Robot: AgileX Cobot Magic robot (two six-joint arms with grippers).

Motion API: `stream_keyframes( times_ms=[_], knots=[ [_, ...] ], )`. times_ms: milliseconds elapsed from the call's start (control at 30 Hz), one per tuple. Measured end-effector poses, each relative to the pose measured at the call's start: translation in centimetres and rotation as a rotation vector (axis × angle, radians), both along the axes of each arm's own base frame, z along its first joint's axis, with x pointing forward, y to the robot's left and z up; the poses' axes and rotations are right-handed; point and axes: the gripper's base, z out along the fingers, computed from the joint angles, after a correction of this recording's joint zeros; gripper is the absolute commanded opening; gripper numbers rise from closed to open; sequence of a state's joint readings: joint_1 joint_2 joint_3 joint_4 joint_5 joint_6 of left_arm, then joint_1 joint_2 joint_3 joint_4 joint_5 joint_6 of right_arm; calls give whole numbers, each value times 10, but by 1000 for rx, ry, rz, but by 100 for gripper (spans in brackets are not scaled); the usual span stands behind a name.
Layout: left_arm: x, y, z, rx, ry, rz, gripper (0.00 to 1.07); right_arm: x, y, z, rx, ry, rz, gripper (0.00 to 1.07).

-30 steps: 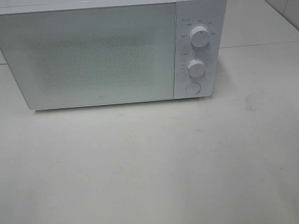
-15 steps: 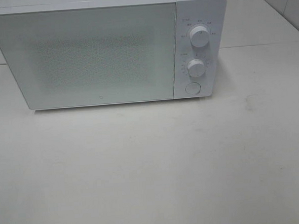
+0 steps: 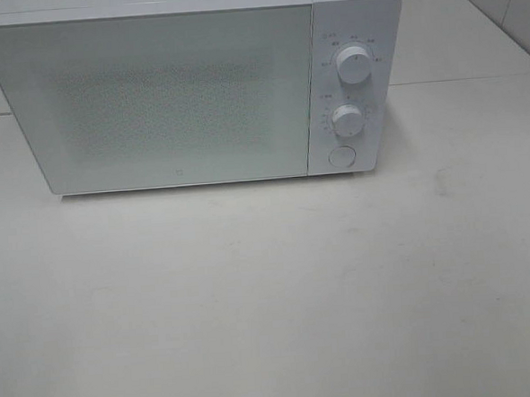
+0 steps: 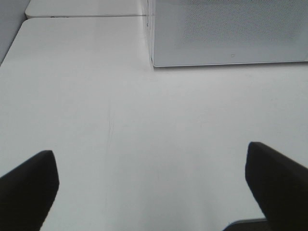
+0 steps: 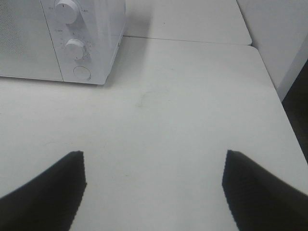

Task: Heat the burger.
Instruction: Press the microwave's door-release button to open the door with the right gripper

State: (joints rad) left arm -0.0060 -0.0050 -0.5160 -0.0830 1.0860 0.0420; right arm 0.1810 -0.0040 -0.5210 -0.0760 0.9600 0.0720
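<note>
White table (image 3: 271,297), closed microwave (image 3: 178,96); left jaws and right jaws wide apart, holding nothing.

left gripper (image 4: 150,150): two matte black fingers (image 4: 29,187), angled tips | right gripper (image 5: 154,154): same black, wedge-shaped

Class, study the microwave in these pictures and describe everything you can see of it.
The microwave is a white box, seemingly smooth plastic or painted metal, standing upright on the white table. Its wide door, with a speckled window, is shut, hiding the inside. Right of the door, a panel carries an upper knob and a lower knob, both round and white, ringed by unreadable markings, with a round button below. Only the table touches it.
</note>
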Motion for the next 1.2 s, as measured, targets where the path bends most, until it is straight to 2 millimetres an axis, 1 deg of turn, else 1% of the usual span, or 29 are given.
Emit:
stream_keyframes(
  times_ms=[67,133,667,767,833,867,900,933,967,1033,1067,1133,1167,1200],
  knots=[
    [0,0,0,0,0,0,98,0,0,-2,-2,11,0,76],
    [0,0,0,0,0,0,98,1,0,-8,-8,48,-1,76],
    [0,0,0,0,0,0,98,1,0,-8,-13,52,1,76],
    [0,0,0,0,0,0,98,1,0,-7,-11,43,2,76],
    [0,0,0,0,0,0,98,5,1,2,-8,9,4,76],
    [0,0,0,0,0,0,98,5,1,2,-8,9,4,76],
    [0,0,0,0,0,0,98,12,2,8,-6,-13,7,76],
    [0,0,0,0,0,0,98,16,3,10,-6,-19,9,76],
    [0,0,0,0,0,0,98,16,3,10,-6,-19,9,76],
    [0,0,0,0,0,0,98,29,6,15,-7,-25,13,76],
    [0,0,0,0,0,0,98,29,6,15,-7,-25,13,76],
    [0,0,0,0,0,0,98,48,10,20,-9,-33,20,76],
    [0,0,0,0,0,0,98,48,10,20,-9,-33,20,76],
    [0,0,0,0,0,0,98,53,11,21,-10,-27,21,76]
  ],
)
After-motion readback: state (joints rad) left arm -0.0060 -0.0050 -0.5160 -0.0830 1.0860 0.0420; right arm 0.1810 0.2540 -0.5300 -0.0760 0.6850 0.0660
